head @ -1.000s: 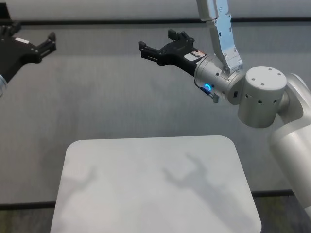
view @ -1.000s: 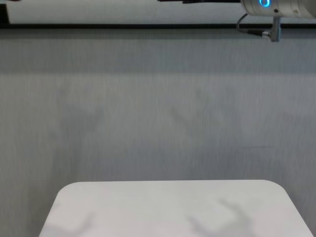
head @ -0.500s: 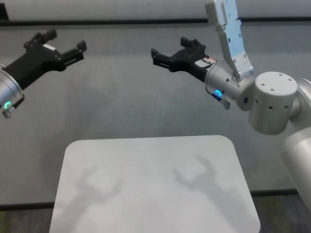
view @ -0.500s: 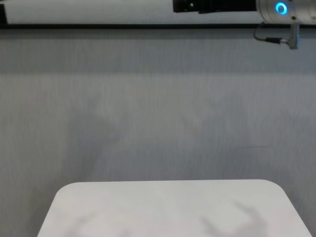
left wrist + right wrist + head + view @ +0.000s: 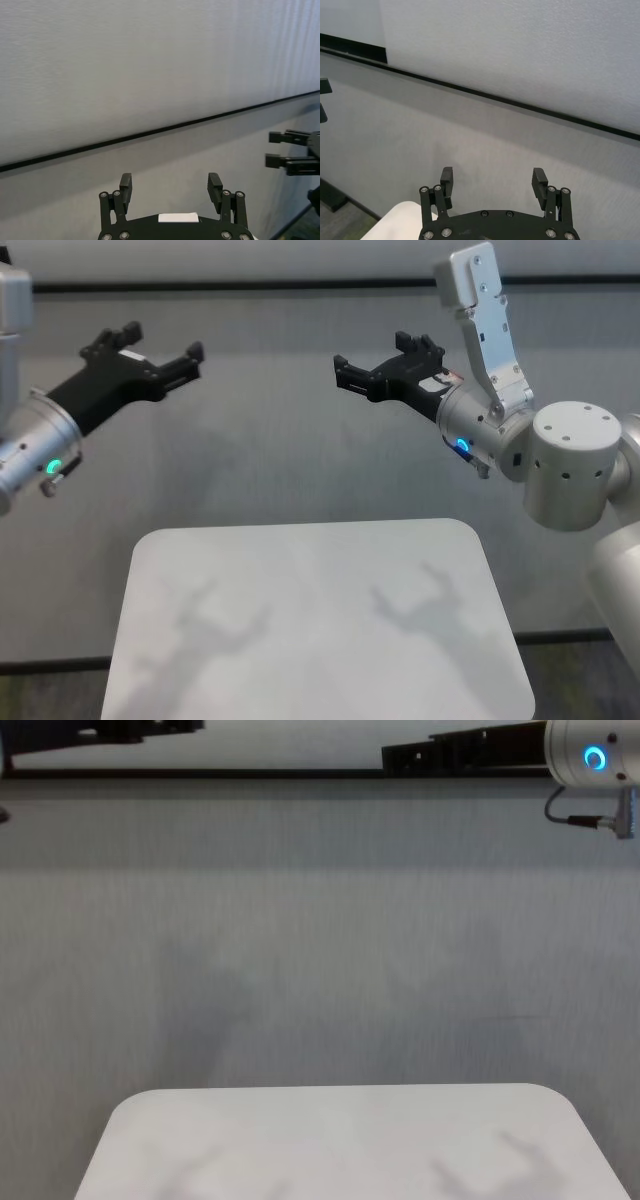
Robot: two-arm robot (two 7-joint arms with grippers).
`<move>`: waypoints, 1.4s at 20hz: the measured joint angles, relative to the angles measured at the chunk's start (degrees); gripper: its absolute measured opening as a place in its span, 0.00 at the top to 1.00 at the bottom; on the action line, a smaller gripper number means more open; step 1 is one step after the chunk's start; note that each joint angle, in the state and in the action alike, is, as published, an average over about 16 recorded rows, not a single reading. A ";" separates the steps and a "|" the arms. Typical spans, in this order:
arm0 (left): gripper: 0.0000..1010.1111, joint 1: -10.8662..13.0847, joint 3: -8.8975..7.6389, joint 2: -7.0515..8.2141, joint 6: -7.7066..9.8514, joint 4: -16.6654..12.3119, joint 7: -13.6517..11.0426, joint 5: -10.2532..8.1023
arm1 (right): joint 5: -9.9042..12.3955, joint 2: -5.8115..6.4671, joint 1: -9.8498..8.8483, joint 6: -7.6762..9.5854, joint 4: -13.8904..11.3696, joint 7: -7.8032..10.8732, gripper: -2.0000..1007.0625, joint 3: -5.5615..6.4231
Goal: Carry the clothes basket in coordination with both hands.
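Note:
The clothes basket is out of view in every picture. My left gripper (image 5: 162, 346) is open and empty, held in the air above and beyond the table's left side; its own wrist view (image 5: 170, 180) shows the fingers apart with wall, floor and the right gripper ahead. My right gripper (image 5: 372, 360) is open and empty, in the air above and beyond the table's right side, and also shows in its wrist view (image 5: 493, 176). The two grippers are at about the same height, well apart. In the left wrist view the right gripper (image 5: 283, 150) shows farther off.
A white table with rounded corners (image 5: 300, 640) stands in front of me with nothing on it, also in the chest view (image 5: 340, 1140). Behind it are grey floor and a white wall with a black baseboard (image 5: 520, 105).
Both arms have swung to the right and lower. The left gripper has come in from the left edge; the right gripper has shifted right. Both stay open.

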 joint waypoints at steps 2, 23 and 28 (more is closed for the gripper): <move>0.01 -0.13 0.44 -0.48 0.49 -0.11 0.69 0.41 | -0.49 -0.08 -0.27 0.42 -0.21 -0.46 0.00 0.26; 0.01 -0.05 2.46 -1.29 1.42 -0.96 -2.24 -0.88 | -3.60 -1.39 -1.85 3.73 -1.67 -1.07 0.00 2.75; 0.01 0.50 2.79 -0.09 1.81 -1.59 -4.26 -2.79 | -3.85 -1.22 -2.45 5.84 -2.90 -0.18 0.00 3.25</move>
